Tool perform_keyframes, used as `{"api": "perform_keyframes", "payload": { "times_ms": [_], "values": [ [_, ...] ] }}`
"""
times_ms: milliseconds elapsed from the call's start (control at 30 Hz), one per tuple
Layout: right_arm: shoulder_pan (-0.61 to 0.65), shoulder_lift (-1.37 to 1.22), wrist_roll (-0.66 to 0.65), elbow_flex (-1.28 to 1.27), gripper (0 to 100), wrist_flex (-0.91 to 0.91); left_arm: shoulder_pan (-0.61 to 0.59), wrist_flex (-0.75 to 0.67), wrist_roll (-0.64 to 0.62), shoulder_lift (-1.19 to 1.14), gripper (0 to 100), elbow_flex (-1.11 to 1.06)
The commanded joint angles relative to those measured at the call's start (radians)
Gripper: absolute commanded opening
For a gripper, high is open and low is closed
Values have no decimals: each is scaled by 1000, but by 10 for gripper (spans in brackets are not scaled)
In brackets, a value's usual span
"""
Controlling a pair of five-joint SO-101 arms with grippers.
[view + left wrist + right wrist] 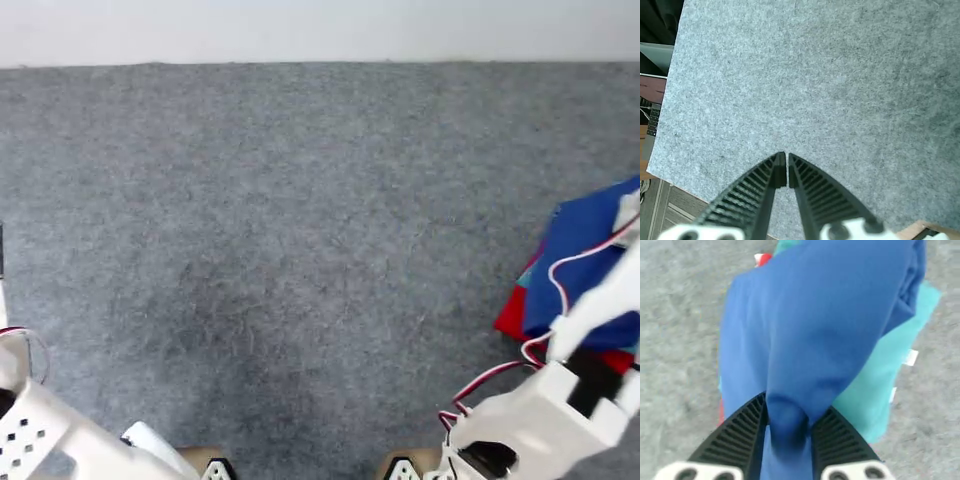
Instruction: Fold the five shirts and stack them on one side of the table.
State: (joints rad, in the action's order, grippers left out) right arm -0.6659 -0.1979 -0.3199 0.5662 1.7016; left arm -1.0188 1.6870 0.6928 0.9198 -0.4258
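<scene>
Blue shirt bunched between right jaws, teal shirt beneath, grey felt

Table: flat top covered in grey felt. At 3 to 4 o'clock in the high view, a heap of shirts lies on the felt. Red cloth shirt lowest, teal cloth shirt also touching the felt, dark blue cloth shirt uppermost.

High view down over the table; wrist views close above.
</scene>
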Motion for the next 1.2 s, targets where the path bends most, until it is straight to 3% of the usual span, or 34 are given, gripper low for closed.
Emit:
{"api": "perform_keyframes", "payload": {
  "times_ms": [0, 100, 267, 367, 467, 533, 733, 833, 933, 1167],
  "values": [
    [-38, -21, -37, 3, 13, -62, 5, -20, 9, 9, 15, 2],
    [-47, -74, -72, 8, 77, -96, 5, -20, 9, 9, 15, 2],
    [-58, -70, -78, 60, 379, -44, 5, -15, 9, 9, 15, 2],
    [-54, -24, -78, 110, 467, 4, 5, -14, 9, 9, 15, 2],
    [-35, 16, -80, 141, 439, 41, 5, -14, 9, 9, 15, 2],
    [-15, 42, -83, 149, 369, 84, 5, -14, 9, 9, 15, 2],
    [12, 85, -83, 144, 0, 93, 3, -14, 8, 9, 15, 8],
    [12, 77, -78, 78, 54, 94, 2, -12, 6, 9, 15, 10],
    [13, 73, -81, -51, 4, 93, 2, -12, 5, 9, 15, 10],
    [-81, 19, -86, -281, 9, 39, -5, -9, 3, 9, 15, 10]
  ]
}}
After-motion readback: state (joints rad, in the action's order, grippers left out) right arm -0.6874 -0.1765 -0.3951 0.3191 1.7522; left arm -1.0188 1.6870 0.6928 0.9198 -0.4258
